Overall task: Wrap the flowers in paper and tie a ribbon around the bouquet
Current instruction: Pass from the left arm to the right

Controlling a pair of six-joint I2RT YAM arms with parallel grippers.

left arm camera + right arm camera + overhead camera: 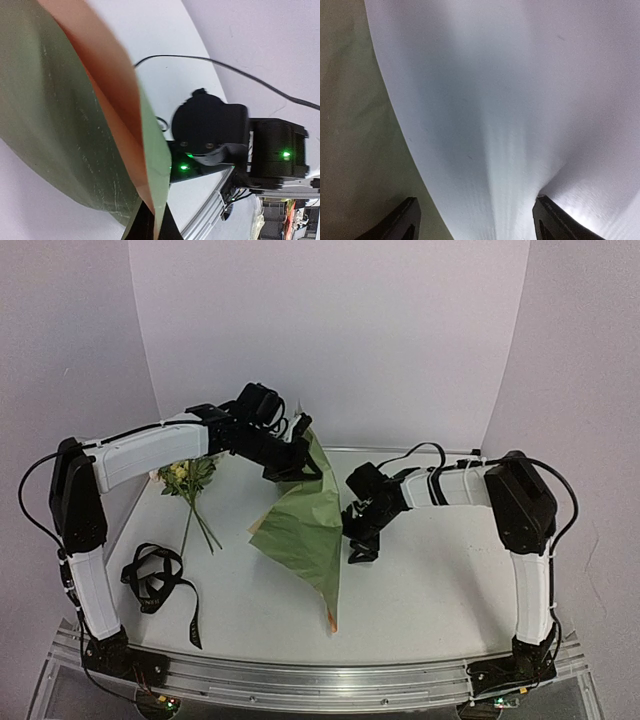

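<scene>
The paper point(305, 530) is folded over, olive green outside, with its tan-orange face point(107, 85) showing inside the fold. My left gripper point(300, 462) is shut on its upper corner and holds that end above the table; in the left wrist view the fingertips point(142, 225) pinch the paper's edge. The paper's lower tip rests near the table's front. My right gripper point(360, 545) is open just right of the paper, nothing between its fingers point(402, 220), with the green sheet point(350, 125) at its left. The flowers point(185, 478) lie at the left back. The ribbon point(155, 575) lies coiled at the front left.
White walls enclose the table point(440, 580) at the back and sides. A metal rail point(320, 680) runs along the near edge. The right arm's wrist point(210, 130) fills the middle of the left wrist view.
</scene>
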